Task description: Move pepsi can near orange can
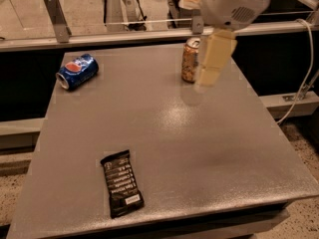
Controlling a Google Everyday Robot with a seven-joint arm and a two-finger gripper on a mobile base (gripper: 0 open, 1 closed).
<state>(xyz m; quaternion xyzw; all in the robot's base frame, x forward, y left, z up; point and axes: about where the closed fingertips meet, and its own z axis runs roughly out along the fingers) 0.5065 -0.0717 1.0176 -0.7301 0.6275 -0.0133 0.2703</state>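
The blue pepsi can [77,71] lies on its side at the far left corner of the grey table [199,148]. The orange can [189,59] stands upright at the far side, right of centre. My gripper [212,63] hangs from the white arm at the top of the camera view, well above the table, in front of the orange can and covering its right side. It is well to the right of the pepsi can and holds nothing that I can see.
A black snack bar wrapper [122,183] lies near the table's front left. A metal rail [124,34] with posts runs behind the table. A white cable [299,83] hangs off the right side. The table drops off at the front and right edges.
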